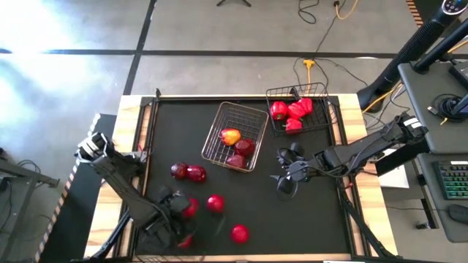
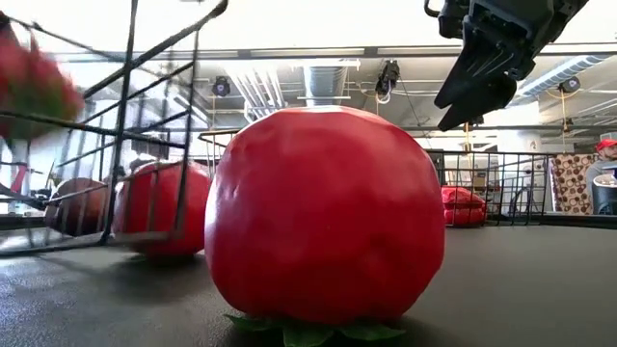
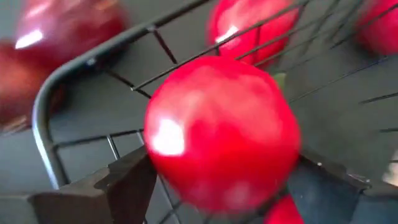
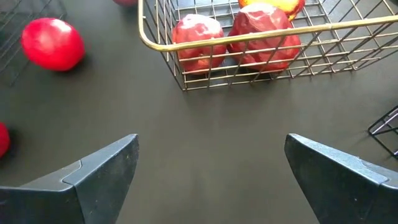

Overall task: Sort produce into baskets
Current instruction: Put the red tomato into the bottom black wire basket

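A black mat point(image 1: 307, 212) covers the wood-edged table, with bare room at its middle and right front. The silvery basket point(image 1: 235, 135) holds dark apples and a yellow-red one; red peppers fill a black basket point(image 1: 298, 109) at the far edge. The right gripper point(image 1: 287, 175) hangs spread, empty. The left gripper point(image 1: 178, 212), jaws parted, brackets a tomato point(image 3: 221, 130) over a black wire basket point(image 3: 68, 93) at the front-left corner.

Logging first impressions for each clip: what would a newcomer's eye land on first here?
Probably the red tomato between the left gripper's fingers, over a black wire basket at the table's near-left corner. Next, the silvery basket mid-table holding dark red apples and a yellow-red apple. The right gripper hovers open beside it, holding nothing.
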`<state>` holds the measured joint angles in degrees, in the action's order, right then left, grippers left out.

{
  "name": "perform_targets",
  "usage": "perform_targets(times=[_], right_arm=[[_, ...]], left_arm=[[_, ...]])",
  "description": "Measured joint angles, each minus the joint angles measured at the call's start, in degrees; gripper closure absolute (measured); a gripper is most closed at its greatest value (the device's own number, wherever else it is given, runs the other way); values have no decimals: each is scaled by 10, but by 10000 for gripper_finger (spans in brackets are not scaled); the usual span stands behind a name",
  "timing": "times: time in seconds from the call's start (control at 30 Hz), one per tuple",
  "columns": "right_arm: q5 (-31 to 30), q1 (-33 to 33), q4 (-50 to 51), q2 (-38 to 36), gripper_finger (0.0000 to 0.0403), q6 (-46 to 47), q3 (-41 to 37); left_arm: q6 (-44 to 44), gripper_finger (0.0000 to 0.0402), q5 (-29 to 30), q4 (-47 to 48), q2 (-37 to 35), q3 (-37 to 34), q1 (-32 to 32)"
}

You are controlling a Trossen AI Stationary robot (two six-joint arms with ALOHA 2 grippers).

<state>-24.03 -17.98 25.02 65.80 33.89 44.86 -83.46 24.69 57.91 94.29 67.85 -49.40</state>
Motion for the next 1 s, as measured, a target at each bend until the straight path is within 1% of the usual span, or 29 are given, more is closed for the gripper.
perform_targets(times=[0.13,0.27,0.4,0.43,0.5,0.53,0.6,0.67,0.73,0.8,0.87,0.9,1.0], right_arm=[[0,0,0,0,9,0,0],[0,0,0,0,9,0,0],[0,0,1,0,9,0,0],[0,0,1,0,9,0,0],[0,0,3,0,9,0,-1],[0,0,4,0,9,0,-1],[0,0,4,0,9,0,-1],[0,0,4,0,9,0,-1],[0,0,4,0,9,0,-1],[0,0,3,0,9,0,-1],[0,0,3,0,9,0,-1],[0,0,3,0,9,0,-1],[0,0,3,0,9,0,-1]], left_arm=[[-51,85,-39,90,1,-1,9],[-78,79,-72,158,-5,-1,9],[-128,76,-129,277,-6,-1,9],[-142,76,-136,299,-6,-1,9],[-151,76,-134,307,-9,2,8],[-150,76,-126,303,-9,8,8],[-147,76,-85,298,-9,29,8],[-144,76,-17,293,-8,61,8],[-131,76,68,284,-7,97,9],[-108,76,152,262,-7,131,9],[-71,76,214,230,-7,158,13],[-47,76,226,212,-7,166,17],[34,76,228,150,-6,172,41]])
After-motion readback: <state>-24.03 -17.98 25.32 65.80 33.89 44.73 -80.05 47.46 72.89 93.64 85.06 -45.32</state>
